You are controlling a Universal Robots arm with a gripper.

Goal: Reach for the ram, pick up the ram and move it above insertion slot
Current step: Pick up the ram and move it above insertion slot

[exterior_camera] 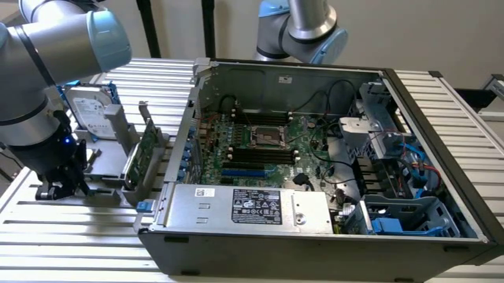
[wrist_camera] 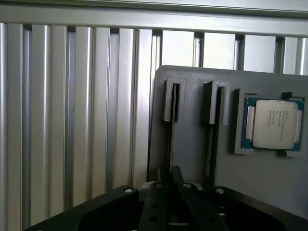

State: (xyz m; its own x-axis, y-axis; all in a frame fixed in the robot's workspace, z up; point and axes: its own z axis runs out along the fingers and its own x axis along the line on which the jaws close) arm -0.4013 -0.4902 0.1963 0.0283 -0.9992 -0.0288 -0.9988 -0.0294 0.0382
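The tool [exterior_camera: 59, 188] [wrist_camera: 170, 169] hangs low over the slatted desk [exterior_camera: 79, 236] at the exterior view's left, outside the open computer case [exterior_camera: 315, 242]. Whether it is apart or clamped, I cannot tell. Right at its tip, the ram [wrist_camera: 170, 130] stands on edge in 1 of 2 grooves of a grey holder [wrist_camera: 191, 144]. A processor chip [wrist_camera: 274, 124] lies in the holder's pocket beside the grooves. The insertion slot [exterior_camera: 260, 158] is well apart, among parallel black sockets inside the case.
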